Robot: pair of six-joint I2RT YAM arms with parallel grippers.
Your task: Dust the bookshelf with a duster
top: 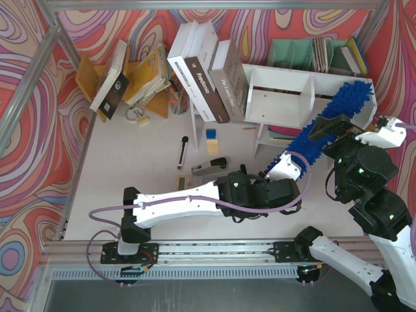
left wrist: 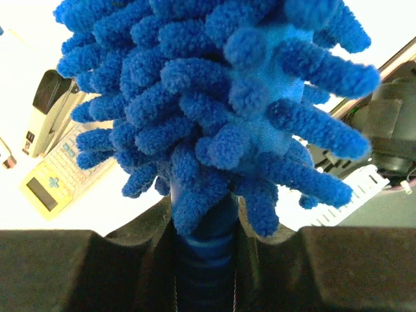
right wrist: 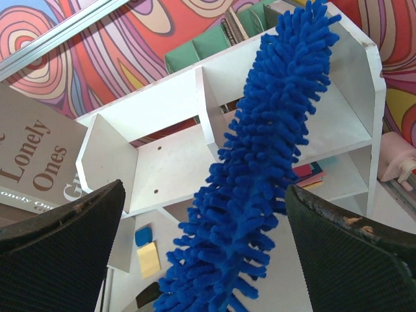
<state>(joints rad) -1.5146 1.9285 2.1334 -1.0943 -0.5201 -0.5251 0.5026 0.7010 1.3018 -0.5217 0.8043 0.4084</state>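
Observation:
The blue duster [top: 348, 103] slants from my left gripper up across the right compartment of the white bookshelf [top: 286, 97], with its fluffy tip at the shelf's top right corner. My left gripper [top: 273, 170] is shut on the duster's ribbed handle [left wrist: 205, 260]; the noodle head [left wrist: 214, 97] fills that view. My right gripper [top: 328, 130] is open beside the middle of the duster. In the right wrist view its fingers [right wrist: 65, 227] stand wide apart, with the duster [right wrist: 260, 162] between and beyond them against the shelf [right wrist: 169, 130].
Large books [top: 208, 71] lean on the shelf's left end. A teal organiser [top: 305, 52] stands behind it and an orange rack [top: 146, 71] at the back left. A stapler [top: 209, 166], marker [top: 183, 153], sticky notes [top: 212, 140] and yellow calculator [left wrist: 55, 182] lie on the table.

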